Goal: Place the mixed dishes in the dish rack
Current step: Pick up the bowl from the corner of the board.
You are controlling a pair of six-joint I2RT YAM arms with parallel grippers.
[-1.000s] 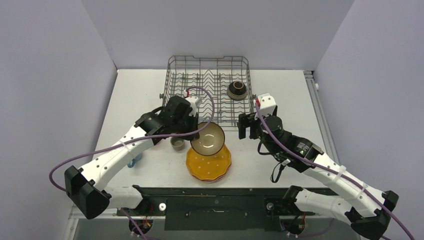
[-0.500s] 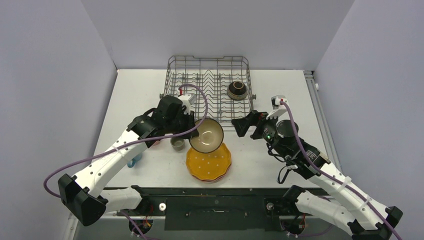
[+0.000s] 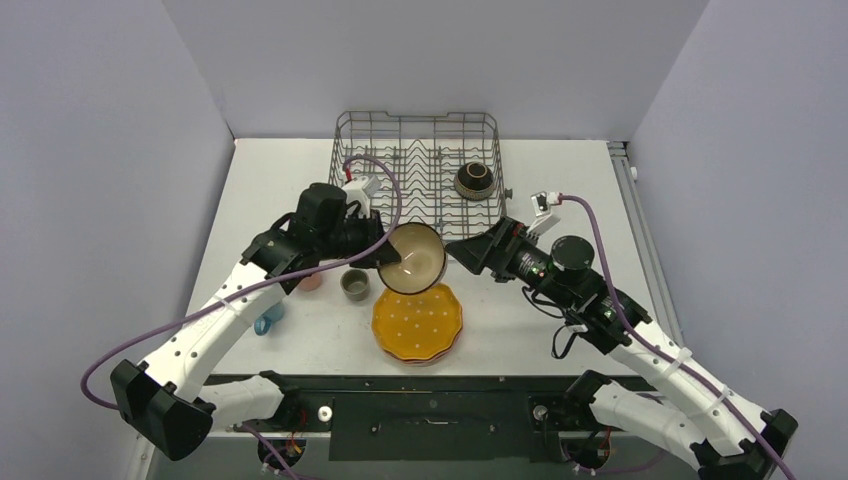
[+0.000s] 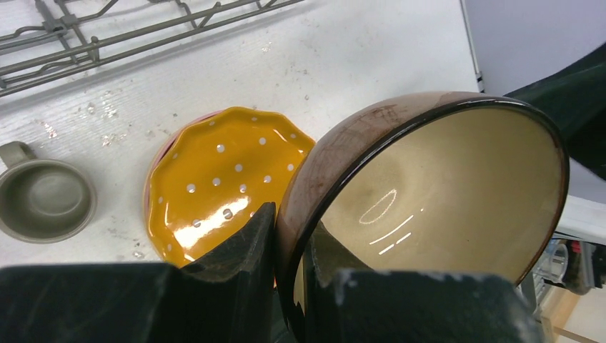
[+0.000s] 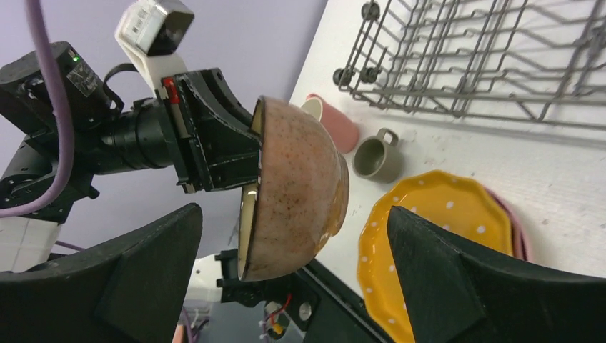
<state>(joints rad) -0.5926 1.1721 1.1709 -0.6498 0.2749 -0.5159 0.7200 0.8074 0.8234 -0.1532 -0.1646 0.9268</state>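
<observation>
My left gripper (image 3: 385, 255) is shut on the rim of a terracotta bowl (image 3: 413, 258) with a cream inside, held tilted on edge above the table. One finger (image 4: 243, 246) sits outside the rim and the other inside. My right gripper (image 3: 465, 250) points at the bowl (image 5: 300, 179) from the right, open wide, its fingertips (image 5: 189, 218) apart from it. The grey wire dish rack (image 3: 418, 170) stands behind, with a dark brown bowl (image 3: 474, 180) inside. Below the held bowl, the orange dotted plate (image 3: 418, 322) lies on a pink plate (image 5: 511, 214).
A grey-green cup (image 3: 354, 285) and a pink cup (image 3: 310, 283) stand left of the plates. A blue mug (image 3: 267, 320) shows under my left arm. The rack's front edge (image 5: 486, 100) is close behind the cups.
My left arm has risen a little, carrying the bowl along. My right gripper swung from the rack toward the bowl and opened wider.
</observation>
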